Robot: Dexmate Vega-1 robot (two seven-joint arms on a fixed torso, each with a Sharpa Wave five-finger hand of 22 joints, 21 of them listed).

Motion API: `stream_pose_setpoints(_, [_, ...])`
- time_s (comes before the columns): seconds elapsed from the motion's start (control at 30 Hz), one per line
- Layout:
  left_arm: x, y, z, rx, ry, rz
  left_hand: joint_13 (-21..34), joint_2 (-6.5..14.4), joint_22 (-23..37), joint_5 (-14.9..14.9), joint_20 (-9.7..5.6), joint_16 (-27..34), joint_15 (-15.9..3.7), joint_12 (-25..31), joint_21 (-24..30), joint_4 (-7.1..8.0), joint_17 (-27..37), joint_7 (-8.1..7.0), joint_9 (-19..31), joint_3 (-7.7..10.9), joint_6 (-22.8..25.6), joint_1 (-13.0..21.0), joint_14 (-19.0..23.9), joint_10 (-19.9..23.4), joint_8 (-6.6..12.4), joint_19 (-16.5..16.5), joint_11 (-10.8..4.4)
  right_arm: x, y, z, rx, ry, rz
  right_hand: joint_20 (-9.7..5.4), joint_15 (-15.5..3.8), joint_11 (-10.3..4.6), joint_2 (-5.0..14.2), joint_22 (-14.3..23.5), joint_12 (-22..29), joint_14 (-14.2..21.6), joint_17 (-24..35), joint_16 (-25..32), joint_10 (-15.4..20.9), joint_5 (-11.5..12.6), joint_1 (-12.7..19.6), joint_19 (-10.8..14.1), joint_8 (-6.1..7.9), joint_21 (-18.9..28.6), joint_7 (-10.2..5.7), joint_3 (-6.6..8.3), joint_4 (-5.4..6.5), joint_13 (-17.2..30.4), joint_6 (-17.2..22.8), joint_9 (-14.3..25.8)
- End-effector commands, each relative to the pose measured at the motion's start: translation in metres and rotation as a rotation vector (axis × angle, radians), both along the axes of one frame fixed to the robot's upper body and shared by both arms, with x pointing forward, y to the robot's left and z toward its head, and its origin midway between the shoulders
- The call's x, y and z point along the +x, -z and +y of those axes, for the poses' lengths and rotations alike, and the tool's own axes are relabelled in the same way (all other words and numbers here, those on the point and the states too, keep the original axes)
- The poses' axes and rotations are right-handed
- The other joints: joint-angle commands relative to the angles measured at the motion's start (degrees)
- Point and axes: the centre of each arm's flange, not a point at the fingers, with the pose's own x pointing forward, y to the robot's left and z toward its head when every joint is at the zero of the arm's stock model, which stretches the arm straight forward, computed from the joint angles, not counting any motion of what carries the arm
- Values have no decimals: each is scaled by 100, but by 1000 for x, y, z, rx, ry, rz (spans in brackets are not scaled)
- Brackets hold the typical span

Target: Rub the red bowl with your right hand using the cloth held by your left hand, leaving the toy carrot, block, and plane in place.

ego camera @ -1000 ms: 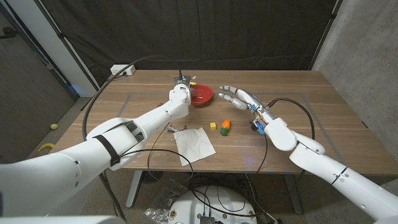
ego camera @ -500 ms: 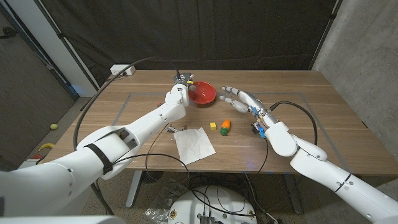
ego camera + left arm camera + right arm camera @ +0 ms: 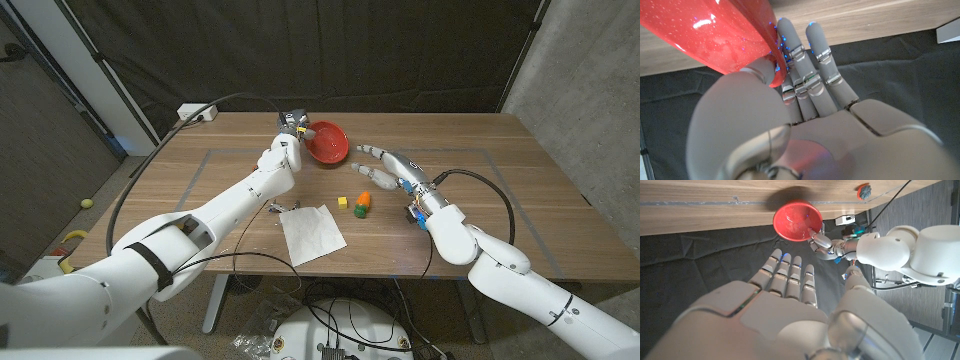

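On the far middle of the wooden table (image 3: pixel 520 200), the red bowl (image 3: pixel 327 144) is tilted with its open side turned toward the right, and its shadow in the right wrist view shows it raised off the surface. The left hand (image 3: pixel 286 146) grips the bowl by its rim: the left wrist view shows the thumb on one side of the red wall and the fingers (image 3: pixel 815 65) on the other. The right hand (image 3: pixel 388 167) hovers to the right of the bowl, apart from it, fingers spread and holding nothing.

A white cloth (image 3: pixel 312 232) lies flat on the near middle of the table, apart from both hands. Just beyond it sit a small yellow block (image 3: pixel 342 202) and, beside that on the right, an orange toy carrot (image 3: pixel 363 202) with a green end. The small blue parts at the right wrist belong to the robot itself.

The table top is brown wood with a faint pale rectangular outline. A white power strip (image 3: pixel 197 112) rests at the far left corner, with the left arm's black cable (image 3: pixel 150 165) looping past it. Black curtain (image 3: pixel 380 50) hangs behind the table, and a grey wall (image 3: pixel 590 90) stands at the right.
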Motion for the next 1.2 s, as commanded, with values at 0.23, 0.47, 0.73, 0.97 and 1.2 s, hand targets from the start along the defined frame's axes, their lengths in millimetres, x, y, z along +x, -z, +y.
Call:
stream_pose_setpoints(0.23, [-7, -8, 11, -135, 129, -77, 86, 345, 8, 31, -401, 50, -3, 101, 80, 2, 50, 427, 87, -24, 494, 387, -5, 52, 46, 8, 18, -23, 33, 42, -169, 46, 34, -82, -111, -32, 22, 6, -45, 79, 3, -27, -61, 52, 406, 105, 8, 78, 41, 120, -166, 12, -76, 35])
stream_pose_setpoints(0.47, [-8, -14, 12, -157, 162, -100, 135, 336, 7, 35, -401, 75, 2, 129, 97, 7, 75, 426, 137, -25, 497, 391, -2, 32, 50, 13, 15, -29, 38, 57, -212, 56, 27, -87, -125, -76, -62, 0, -55, 109, -1, -35, -56, 63, 566, 146, 22, 93, 68, 125, -199, 12, -83, 36])
stream_pose_setpoints(0.73, [-9, -17, 14, -188, 195, -109, 175, 331, 7, 37, -403, 93, 5, 156, 110, 12, 94, 419, 179, -24, 505, 394, -2, 31, 56, 17, 9, -34, 42, 74, -262, 81, 10, -58, -149, -89, -255, -5, -56, 129, 6, -38, -34, 64, 555, 163, 30, 97, 88, 25, -166, 14, -79, 36])
stream_pose_setpoints(0.97, [-9, -20, 17, -203, 213, -105, 206, 326, 6, 38, -403, 106, 4, 174, 120, 15, 108, 417, 212, -21, 502, 396, -4, 24, 57, 19, 7, -35, 51, 89, -303, 85, 18, 0, -177, -129, -359, -8, -63, 135, 5, -46, -34, 89, 614, 190, 42, 105, 77, -14, -169, 15, -62, 37])
stream_pose_setpoints(1.2, [-11, -22, 17, -206, 229, -112, 244, 322, 5, 37, -398, 114, 7, 203, 133, 30, 123, 402, 254, -19, 510, 386, -16, 33, 61, 22, -16, -35, 58, 101, -352, 111, 31, 34, -212, -155, -433, -11, -118, 72, 4, -78, -158, 136, 762, 205, 31, 109, 46, -25, -176, 17, -109, 38])
